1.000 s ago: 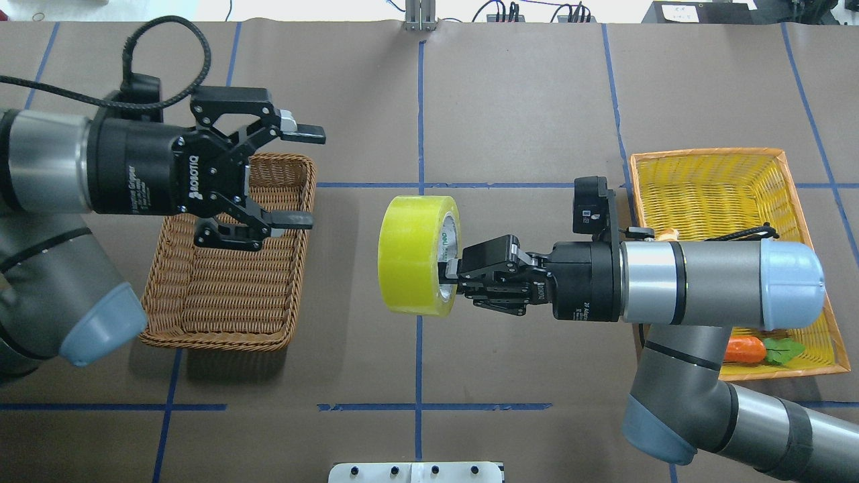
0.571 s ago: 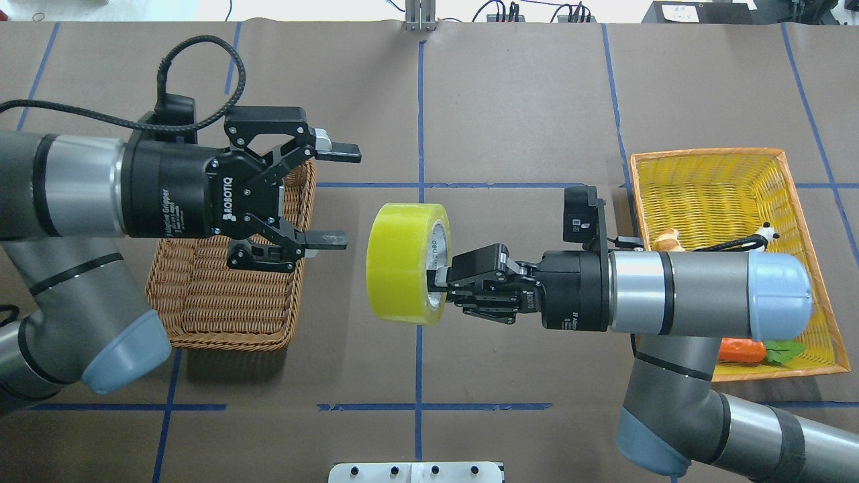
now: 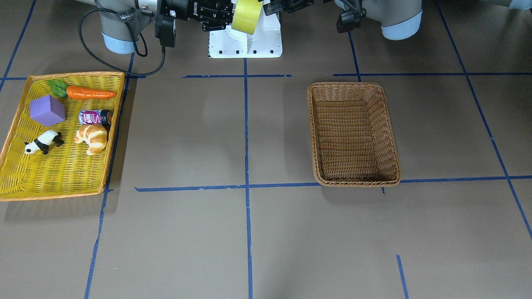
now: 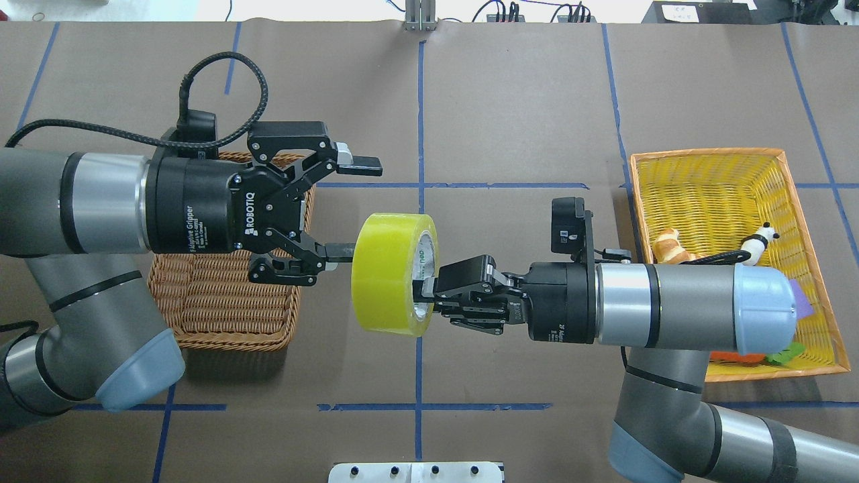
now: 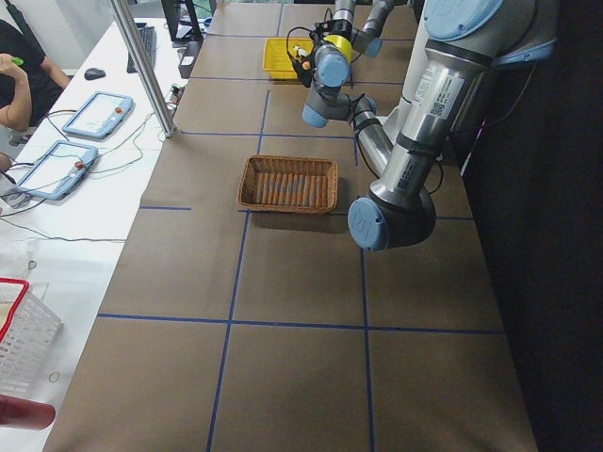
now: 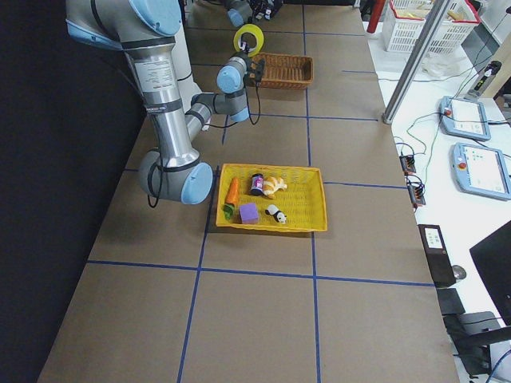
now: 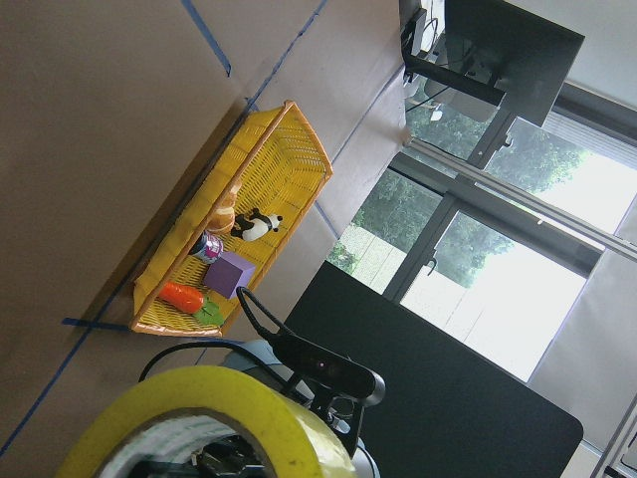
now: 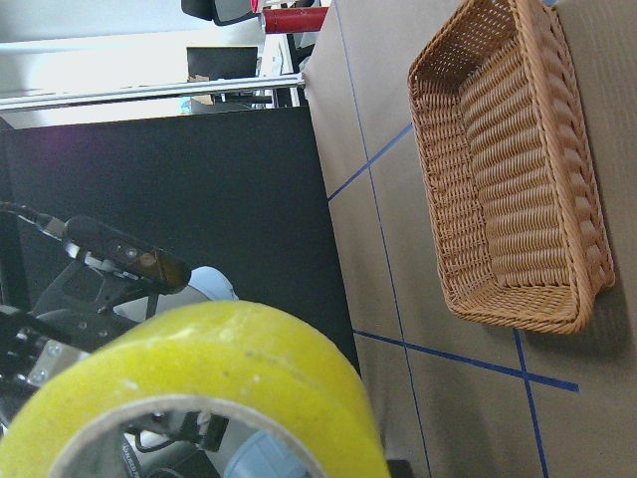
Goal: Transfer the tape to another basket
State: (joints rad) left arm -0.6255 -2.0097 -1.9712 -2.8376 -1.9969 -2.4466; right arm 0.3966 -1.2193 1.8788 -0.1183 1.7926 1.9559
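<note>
Tape hung in the air above the surface, over the middle blue line and between the two baskets. It stood on edge, its axis level and running from one arm to the other. One open face looked toward the right claw, which was clenched on the roll's wall at that face, one finger reaching into the grey-white core. The opposite face looked toward the left claw, which stood released with its fingers spread wide. Its lower finger ran up to the roll's edge, though whether it touched could not be told. Under and behind that claw lay the brown wicker basket, just beside the roll in the overhead view. Well apart, on the robot's right, the yellow tray held a carrot, a purple cube, a can, a croissant and a toy panda.
</note>
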